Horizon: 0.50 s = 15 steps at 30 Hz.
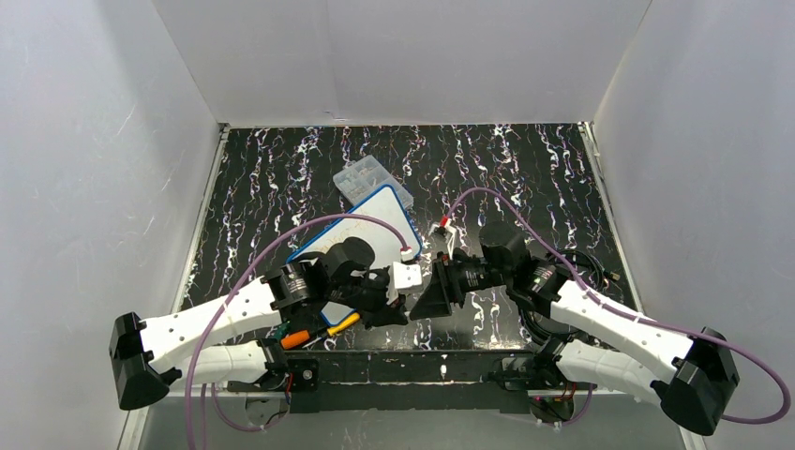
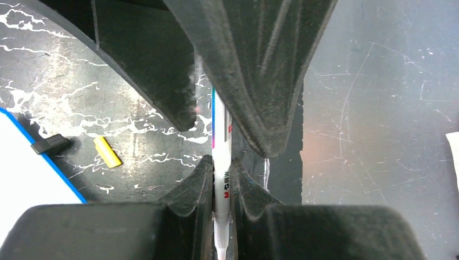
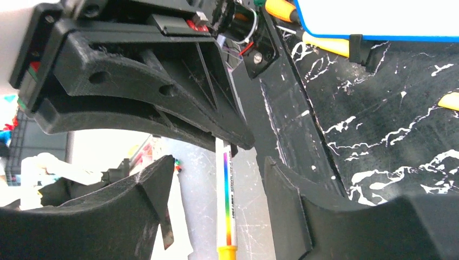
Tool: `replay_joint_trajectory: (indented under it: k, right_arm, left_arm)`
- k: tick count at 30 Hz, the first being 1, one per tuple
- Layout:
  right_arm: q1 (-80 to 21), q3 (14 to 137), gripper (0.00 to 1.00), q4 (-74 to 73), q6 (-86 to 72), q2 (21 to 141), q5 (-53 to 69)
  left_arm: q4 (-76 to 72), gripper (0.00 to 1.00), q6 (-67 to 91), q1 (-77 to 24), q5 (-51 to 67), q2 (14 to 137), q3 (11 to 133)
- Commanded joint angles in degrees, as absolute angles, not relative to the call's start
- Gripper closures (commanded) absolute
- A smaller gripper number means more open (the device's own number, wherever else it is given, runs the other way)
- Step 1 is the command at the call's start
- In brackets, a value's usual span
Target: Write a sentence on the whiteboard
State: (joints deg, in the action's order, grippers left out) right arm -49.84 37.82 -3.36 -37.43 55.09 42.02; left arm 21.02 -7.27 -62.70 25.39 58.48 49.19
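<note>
With my left tool point(image 2: 222, 167) clamped on the slim white rainbow-striped marker pen point(image 3: 226, 206) and my right tool point(image 3: 216, 169) spread apart around it, the flat blue-rimmed whiteboard point(image 1: 373, 214) at eleven o'clock shows no legible lettering, so I judge writing unstarted.

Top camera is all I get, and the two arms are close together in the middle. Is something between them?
Observer: Yes. The left wrist view shows the left end effector shut on a thin white pen.
Operator: Is the other arm grabbing it too?
Observer: No. In the right wrist view, the right end effector has its fingers apart, with a gap on each side of the pen.
Operator: What does the pen look like?
Observer: It has a rainbow stripe along its side and a yellow end near the right wrist camera.
</note>
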Motion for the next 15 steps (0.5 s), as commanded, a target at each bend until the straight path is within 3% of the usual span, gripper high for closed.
replay_joint_trajectory:
  k: [1, 6, 15]
  right_arm:
    - [-49.75, 36.39, 0.33, 7.29, -43.3, 53.38, 40.46]
    - [-49.83, 35.58, 0.49, 7.21, -44.35, 53.78, 42.48]
    - [-50.26, 34.3, 0.52, 6.86, -44.72, 54.58, 44.71]
  left_arm:
    - [19.78, 1.0, -5.93, -61.79, 30.31, 57.38, 48.96]
    - [19.7, 1.0, -5.72, -60.89, 30.43, 57.66, 49.13]
    - [19.09, 1.0, -5.18, -60.21, 29.21, 57.57, 48.97]
